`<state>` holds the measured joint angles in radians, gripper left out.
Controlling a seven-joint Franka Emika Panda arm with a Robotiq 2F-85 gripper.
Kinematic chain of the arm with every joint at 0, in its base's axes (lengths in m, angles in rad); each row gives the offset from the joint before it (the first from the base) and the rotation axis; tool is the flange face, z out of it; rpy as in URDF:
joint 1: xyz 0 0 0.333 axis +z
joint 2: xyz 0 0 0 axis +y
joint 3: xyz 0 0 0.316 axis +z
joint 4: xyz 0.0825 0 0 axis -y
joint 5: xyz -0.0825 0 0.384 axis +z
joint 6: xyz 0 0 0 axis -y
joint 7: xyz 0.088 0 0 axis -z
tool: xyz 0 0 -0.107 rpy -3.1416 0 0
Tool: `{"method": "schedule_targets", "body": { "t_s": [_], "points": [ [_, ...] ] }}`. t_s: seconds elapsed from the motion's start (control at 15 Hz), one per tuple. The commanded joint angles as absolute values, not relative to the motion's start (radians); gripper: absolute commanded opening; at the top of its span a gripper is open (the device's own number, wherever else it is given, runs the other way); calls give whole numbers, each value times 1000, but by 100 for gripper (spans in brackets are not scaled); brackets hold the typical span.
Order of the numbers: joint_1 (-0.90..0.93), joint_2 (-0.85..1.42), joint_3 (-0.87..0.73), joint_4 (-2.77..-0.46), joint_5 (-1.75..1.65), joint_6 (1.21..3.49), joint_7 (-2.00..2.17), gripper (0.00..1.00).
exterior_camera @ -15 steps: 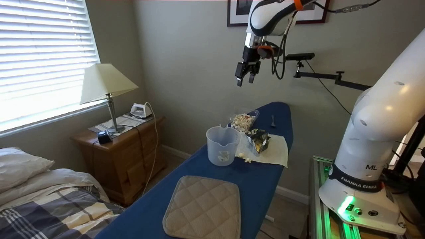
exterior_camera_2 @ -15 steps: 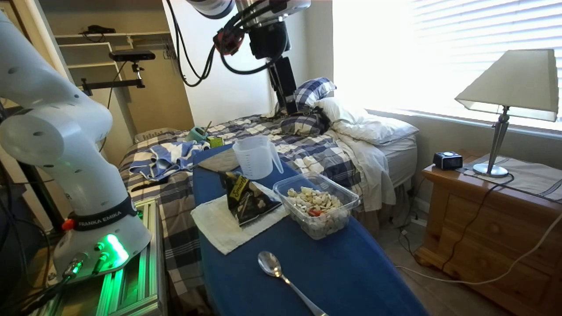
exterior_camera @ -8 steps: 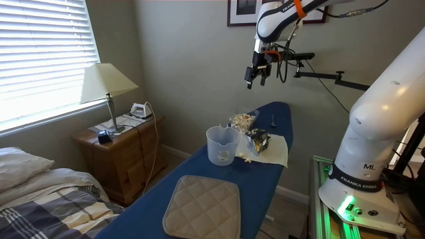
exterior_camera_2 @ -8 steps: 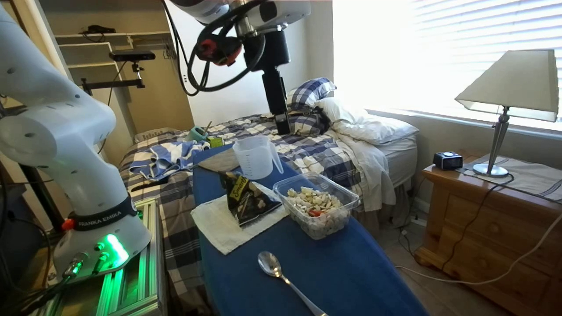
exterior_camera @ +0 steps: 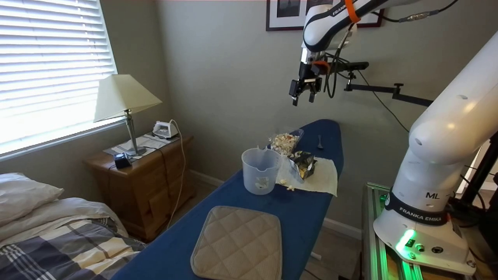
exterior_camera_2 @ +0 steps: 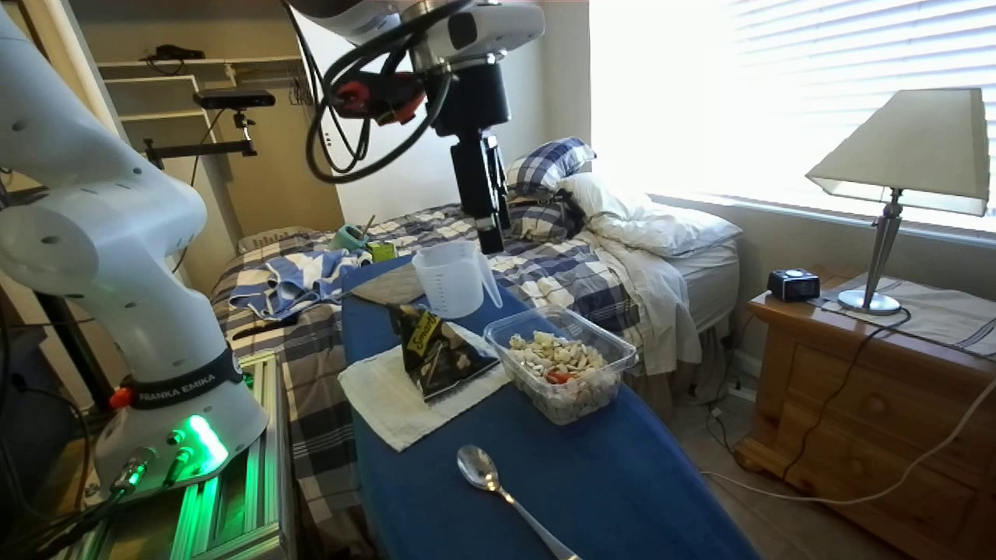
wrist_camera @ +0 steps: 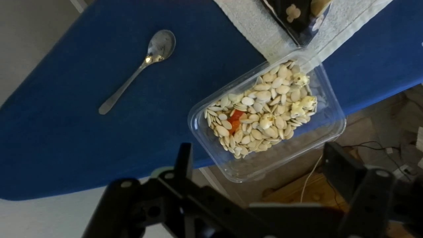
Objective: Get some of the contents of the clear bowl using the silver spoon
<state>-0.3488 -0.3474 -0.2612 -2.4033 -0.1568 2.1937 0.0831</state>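
The clear bowl is a low rectangular transparent container; it shows in the wrist view (wrist_camera: 340,124) and in both exterior views (exterior_camera: 298,134) (exterior_camera_2: 603,330). Its contents, pale flat seeds with some popcorn and an orange-red piece, show in the wrist view (wrist_camera: 257,115) and in an exterior view (exterior_camera_2: 556,358). The silver spoon lies on the blue board, apart from the bowl, in the wrist view (wrist_camera: 140,70) and in both exterior views (exterior_camera: 320,142) (exterior_camera_2: 498,488). My gripper is open and empty, high above the board, in the wrist view (wrist_camera: 257,148) and both exterior views (exterior_camera: 303,101) (exterior_camera_2: 496,239).
A narrow blue ironing board (exterior_camera: 307,217) carries everything. A translucent measuring cup (exterior_camera: 261,173) and a black snack bag (exterior_camera_2: 436,354) on a paper towel (exterior_camera_2: 389,412) stand beside the bowl. A quilted pad (exterior_camera: 239,241) lies farther along. A wall stands behind the board.
My gripper has moved toward the robot's base and slightly down. Most of this happened in the first half second. The jaws stay open, and the spoon and bowl have not moved.
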Motion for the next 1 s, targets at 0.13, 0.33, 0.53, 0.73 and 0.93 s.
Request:
{"method": "schedule_targets", "body": {
  "t_s": [0.13, 0.33, 0.53, 0.73, 0.93],
  "points": [
    [-426, -319, -323, -2420, -143, 2198, 213, 100],
    [-461, -275, -371, -2423, -140, 2222, 220, 100],
    [-478, -219, -409, -2423, -142, 2240, 200, 100],
    [-486, -144, -438, -2415, -142, 2284, 190, 100],
    [-475, -98, -440, -2408, -130, 2288, 190, 100]
  ]
}}
